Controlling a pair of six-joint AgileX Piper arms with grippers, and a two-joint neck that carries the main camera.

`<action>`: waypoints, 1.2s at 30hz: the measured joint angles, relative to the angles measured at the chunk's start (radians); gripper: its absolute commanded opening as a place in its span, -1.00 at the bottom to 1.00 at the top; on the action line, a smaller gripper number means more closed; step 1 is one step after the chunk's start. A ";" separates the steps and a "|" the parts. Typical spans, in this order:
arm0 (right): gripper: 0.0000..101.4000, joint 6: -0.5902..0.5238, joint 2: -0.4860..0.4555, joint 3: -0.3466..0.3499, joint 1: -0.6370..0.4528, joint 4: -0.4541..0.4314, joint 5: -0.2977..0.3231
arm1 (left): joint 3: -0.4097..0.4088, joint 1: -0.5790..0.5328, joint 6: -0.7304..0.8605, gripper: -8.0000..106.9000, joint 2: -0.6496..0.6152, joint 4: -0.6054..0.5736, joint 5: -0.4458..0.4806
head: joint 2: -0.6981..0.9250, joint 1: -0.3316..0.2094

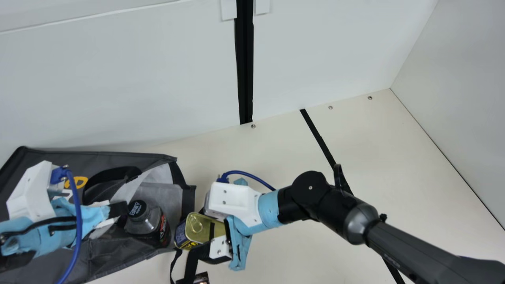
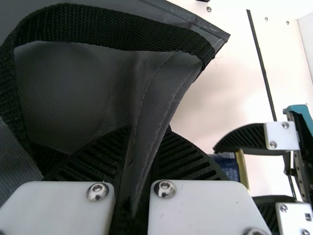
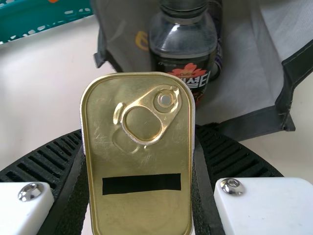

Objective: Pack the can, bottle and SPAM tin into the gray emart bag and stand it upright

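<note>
Gray emart bag (image 1: pixel 110 256) lies on its side on the table (image 1: pixel 394 157), mouth facing the SPAM tin (image 1: pixel 199 228). The left gripper (image 2: pixel 142 147) is closed on a fold of the bag's fabric, likely to keep the opening wide and stop it sliding. The right gripper (image 3: pixel 138 139) grips the tin by its sides, pull-tab end toward the mouth, probably so it can go straight in. Inside are the bottle (image 1: pixel 143 223) and, behind it, what seems to be the can (image 3: pixel 216 14). Beside the bottle, pale lining offers room; the dark rim, just beside the tin, could snag it.
</note>
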 measured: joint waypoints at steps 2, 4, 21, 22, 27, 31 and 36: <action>-1.00 -0.005 0.019 -0.012 0.008 0.014 -0.010 | 0.000 0.000 0.000 -1.00 0.000 0.000 0.000 | 0.000 0.000; -1.00 -0.011 0.037 -0.024 0.016 0.018 -0.011 | 0.000 0.000 0.000 -1.00 0.000 0.000 0.000 | 0.000 0.000; -1.00 -0.034 0.204 -0.166 0.099 0.068 -0.063 | 0.000 0.000 0.000 -1.00 0.000 0.000 0.000 | -0.002 0.000; -1.00 -0.034 0.215 -0.177 0.104 0.071 -0.065 | 0.000 0.000 0.000 -1.00 0.000 0.000 0.000 | 0.000 0.000; -1.00 -0.034 0.263 -0.230 0.131 0.079 -0.080 | 0.000 0.000 0.000 -1.00 0.000 0.000 0.000 | 0.000 0.000; -1.00 -0.026 0.299 -0.273 0.150 0.083 -0.084 | 0.000 0.000 0.000 -1.00 0.000 0.000 0.000 | 0.000 0.000; -1.00 -0.007 0.343 -0.334 0.169 0.085 -0.092 | 0.000 0.000 0.000 -1.00 0.000 0.000 0.000 | -0.002 0.000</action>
